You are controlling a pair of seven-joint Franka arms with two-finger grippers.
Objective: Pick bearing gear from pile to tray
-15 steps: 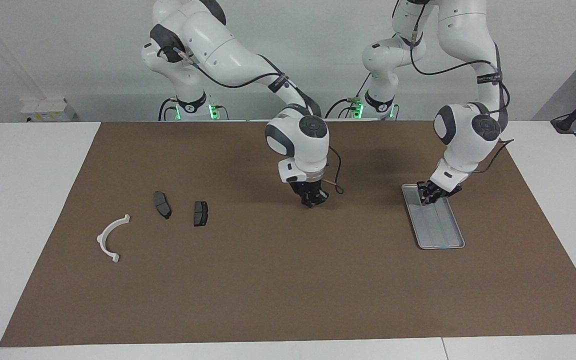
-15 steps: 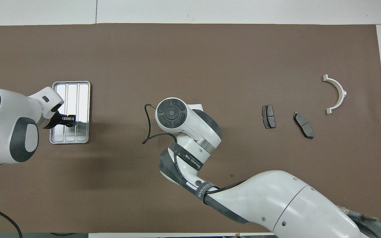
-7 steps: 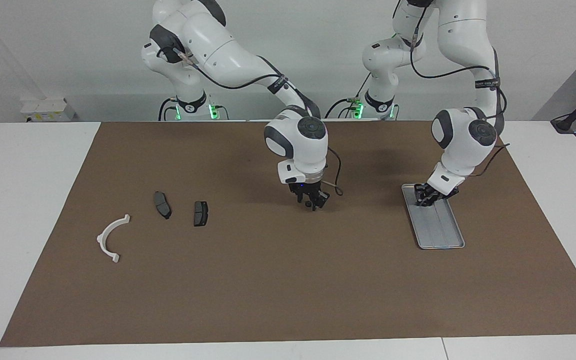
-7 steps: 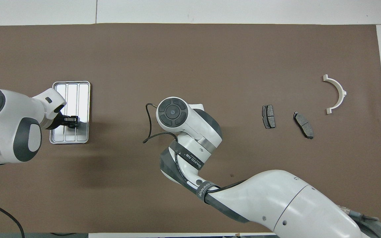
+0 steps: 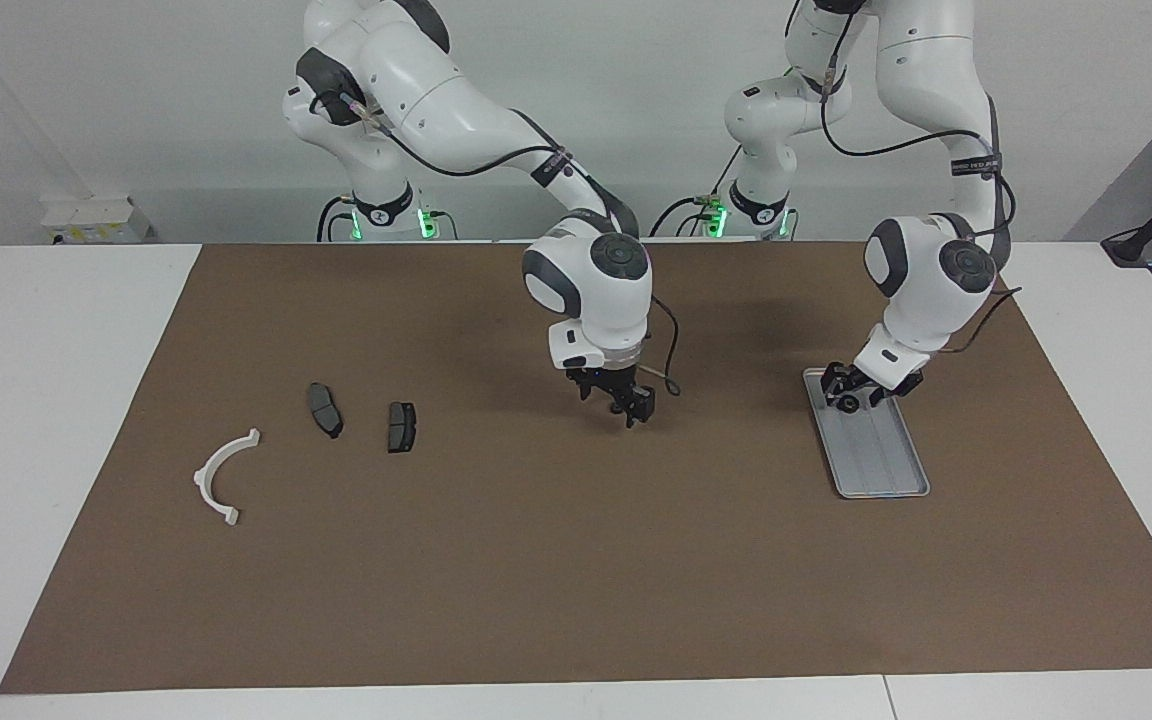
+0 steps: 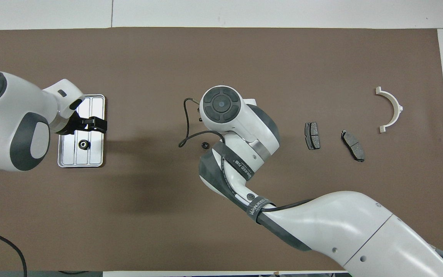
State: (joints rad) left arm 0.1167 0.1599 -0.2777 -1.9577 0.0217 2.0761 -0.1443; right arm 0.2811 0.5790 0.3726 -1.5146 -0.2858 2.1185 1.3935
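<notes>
The silver tray [image 5: 884, 462] lies toward the left arm's end of the mat, also in the overhead view [image 6: 95, 156]. A small black round piece [image 6: 83, 144] lies in it [image 5: 848, 404]. My left gripper [image 5: 850, 386] hangs open just above that piece, over the tray's end nearer the robots [image 6: 97, 124]. My right gripper [image 5: 616, 398] is open, raised a little over the middle of the mat. Another small black round piece [image 6: 205, 145] lies on the mat below it. The rest of the pile, two dark pads [image 5: 325, 410] [image 5: 401, 427] and a white half-ring bracket [image 5: 208, 468], lies toward the right arm's end.
A brown mat [image 5: 576, 580] covers the white table. The pads [image 6: 312, 135] [image 6: 353, 145] and the bracket [image 6: 396, 105] lie spread apart on it. A black cable [image 6: 185, 134] loops from the right wrist.
My left gripper has let go of a black round piece into the tray and lifted. My right gripper has let go of a second black piece onto the mat, risen and shifted.
</notes>
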